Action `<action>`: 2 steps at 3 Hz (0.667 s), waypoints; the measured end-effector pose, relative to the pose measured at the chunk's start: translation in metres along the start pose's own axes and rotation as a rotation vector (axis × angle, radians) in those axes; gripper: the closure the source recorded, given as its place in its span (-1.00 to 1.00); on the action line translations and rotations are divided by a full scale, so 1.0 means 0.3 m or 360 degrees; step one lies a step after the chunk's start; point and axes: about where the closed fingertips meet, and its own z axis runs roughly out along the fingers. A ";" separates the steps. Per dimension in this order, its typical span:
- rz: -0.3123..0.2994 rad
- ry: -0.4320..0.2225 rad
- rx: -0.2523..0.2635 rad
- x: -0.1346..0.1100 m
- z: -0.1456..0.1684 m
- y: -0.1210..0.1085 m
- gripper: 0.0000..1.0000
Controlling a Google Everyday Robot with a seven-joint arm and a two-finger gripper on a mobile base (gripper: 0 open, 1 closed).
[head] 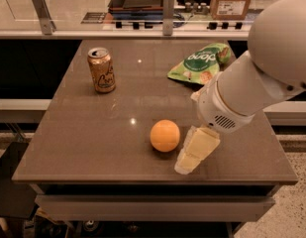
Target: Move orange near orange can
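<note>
The orange [165,135] is a smooth orange ball resting on the brown table [93,133], near the front middle. The orange can [101,70] stands upright at the back left of the table, well apart from the fruit. My gripper [194,152] hangs from the big white arm [261,73] and points down toward the table just right of the orange, close beside it.
A green snack bag [201,63] lies at the back right of the table, partly behind my arm. A counter with a rail [142,31] runs behind the table. The table's front edge is close below the gripper.
</note>
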 end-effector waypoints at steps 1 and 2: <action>0.0009 -0.0018 -0.0048 -0.008 0.049 0.014 -1.00; 0.0000 -0.0039 -0.0089 -0.031 0.087 0.027 -1.00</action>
